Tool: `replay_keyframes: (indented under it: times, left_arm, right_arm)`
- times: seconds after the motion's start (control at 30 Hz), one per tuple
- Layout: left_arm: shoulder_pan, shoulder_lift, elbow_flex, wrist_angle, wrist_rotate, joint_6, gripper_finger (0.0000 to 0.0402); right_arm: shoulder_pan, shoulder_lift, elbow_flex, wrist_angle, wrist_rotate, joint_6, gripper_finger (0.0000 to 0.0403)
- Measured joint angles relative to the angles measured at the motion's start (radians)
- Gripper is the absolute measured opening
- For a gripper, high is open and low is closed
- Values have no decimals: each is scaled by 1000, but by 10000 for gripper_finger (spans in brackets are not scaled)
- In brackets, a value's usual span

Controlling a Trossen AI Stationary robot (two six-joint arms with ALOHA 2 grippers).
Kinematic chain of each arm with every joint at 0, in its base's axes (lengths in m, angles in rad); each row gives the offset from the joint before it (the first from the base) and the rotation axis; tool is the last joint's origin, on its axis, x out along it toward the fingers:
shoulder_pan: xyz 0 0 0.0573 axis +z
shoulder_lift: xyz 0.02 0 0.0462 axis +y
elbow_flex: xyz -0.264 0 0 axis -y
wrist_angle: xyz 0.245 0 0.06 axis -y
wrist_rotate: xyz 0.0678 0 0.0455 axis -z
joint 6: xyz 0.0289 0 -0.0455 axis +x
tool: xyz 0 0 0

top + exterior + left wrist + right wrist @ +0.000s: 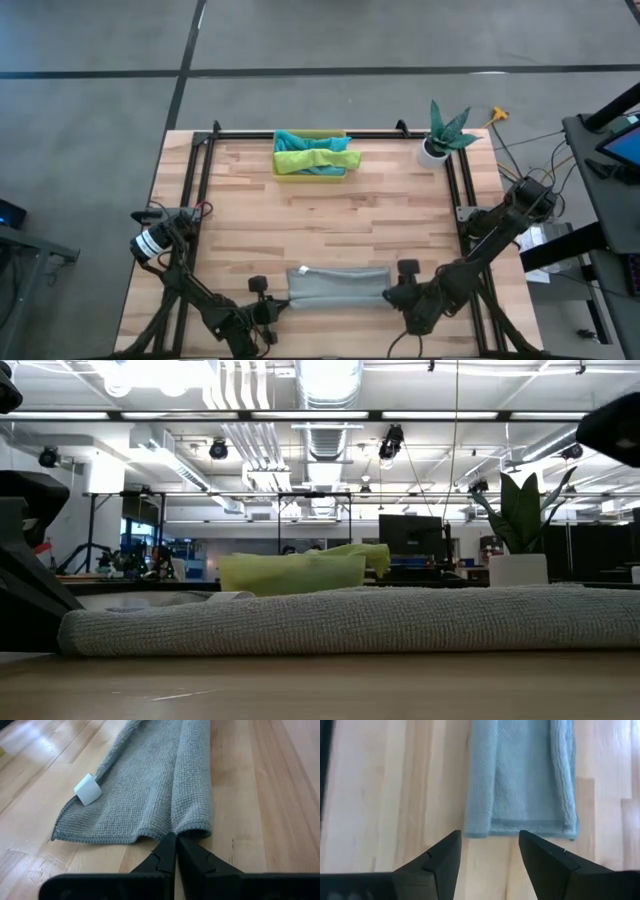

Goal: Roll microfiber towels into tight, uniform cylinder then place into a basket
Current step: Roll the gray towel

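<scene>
While grey towel (338, 284) lay folded lengthwise at table's (320, 205) 6 o'clock, your left gripper (268, 310) sat clenched at its 9 o'clock end, right gripper (398, 294) released just off 3 o'clock end. Basket (311, 172) with lime towel (318, 158) and teal towel (296, 139) sat at 12 o'clock.

Folded towel end ahead of open jaws

The towel (522, 775), pale blue-grey here, runs from the frame's top centre down to a hemmed end at mid-frame on the wooden table (385, 785). The right gripper (490, 851) fills the bottom, jaws spread apart, clear of the cloth.
</scene>
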Motion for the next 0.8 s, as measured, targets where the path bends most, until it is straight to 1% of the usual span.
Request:
replay_keyframes:
  times: [0.07,0.13,0.2,0.27,0.33,0.4,0.5,0.67,0.73,0.8]
  left_arm:
    - [0,0,0,0,0,0,0]
    - [0,0,0,0,0,0,0]
    - [1,0,0,1,0,0,0]
    - [1,0,0,2,1,0,0]
    - [1,0,0,8,1,1,0]
    - [1,0,0,12,4,1,0]
    - [1,0,0,13,4,2,0]
    - [1,0,0,15,4,3,0]
    - [1,0,0,16,4,3,0]
    - [1,0,0,16,4,3,0]
  right_arm:
    - [0,1,11,5,13,-15,196]
    - [0,6,15,55,79,-82,195]
    - [3,18,10,166,161,-202,192]
    - [3,38,-6,300,191,-334,185]
    - [-3,67,-10,381,191,-432,175]
    - [-12,95,-8,408,188,-489,158]
    - [-36,133,-8,406,188,-514,120]
    - [-72,169,-8,426,168,-517,41]
    - [-78,175,-8,446,166,-541,24]
    - [-78,176,-8,461,166,-573,23]
